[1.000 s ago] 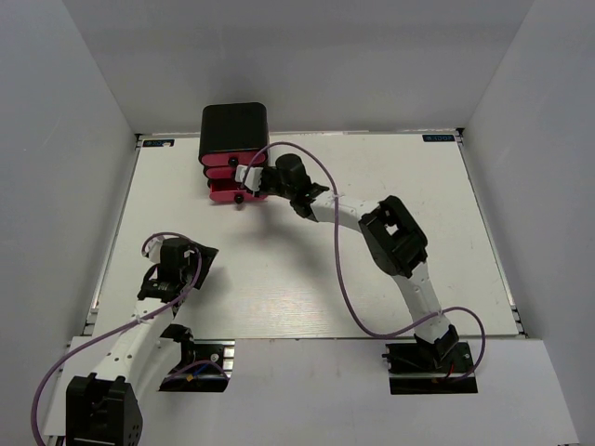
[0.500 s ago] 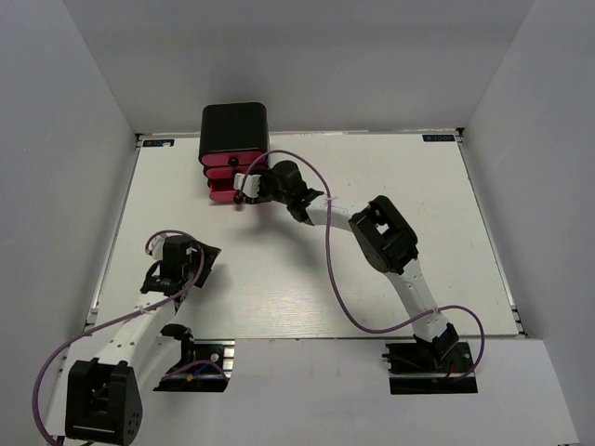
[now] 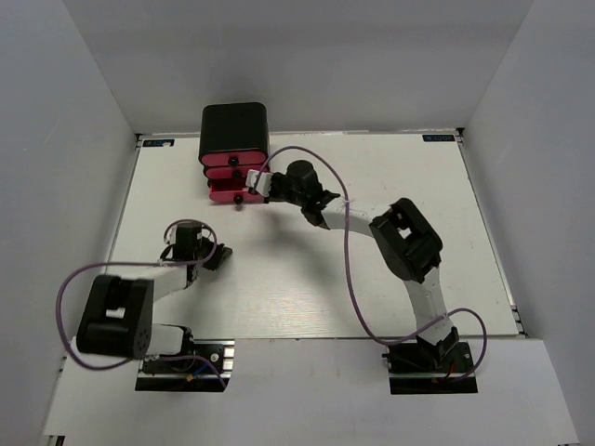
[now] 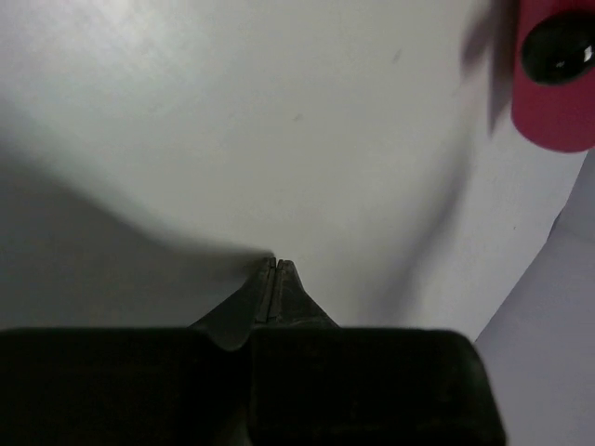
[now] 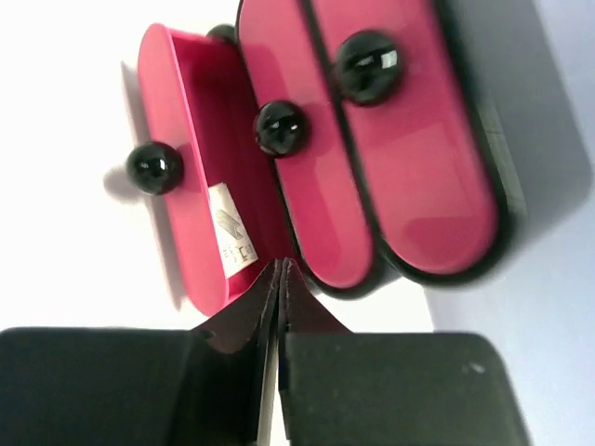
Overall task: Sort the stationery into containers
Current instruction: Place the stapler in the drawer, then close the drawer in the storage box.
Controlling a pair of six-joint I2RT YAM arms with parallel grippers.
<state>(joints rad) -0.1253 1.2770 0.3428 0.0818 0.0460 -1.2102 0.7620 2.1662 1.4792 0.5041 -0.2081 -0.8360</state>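
The containers are a black mini chest [image 3: 235, 130] with three pink drawers at the table's far left-centre. Its bottom drawer [image 5: 191, 200] is pulled out, and a small white eraser [image 5: 231, 237] lies inside. The two upper drawers [image 5: 409, 158] are closed. My right gripper [image 3: 257, 181] is shut with nothing in it, its tips [image 5: 282, 265] just in front of the open drawer's end. My left gripper [image 3: 219, 255] hangs shut and empty over bare table at the near left, its tips [image 4: 276, 263] pressed together. No other stationery is in view.
The white table [image 3: 307, 279] is fenced by grey walls on three sides. A purple cable [image 3: 349, 269] loops along the right arm and another [image 3: 70, 283] along the left. A corner of a pink drawer with its knob [image 4: 556, 56] shows in the left wrist view.
Both grippers have shut. The left arm folded, its elbow swinging forward and slightly to the right. The right gripper drew slightly back to the right from the drawers.
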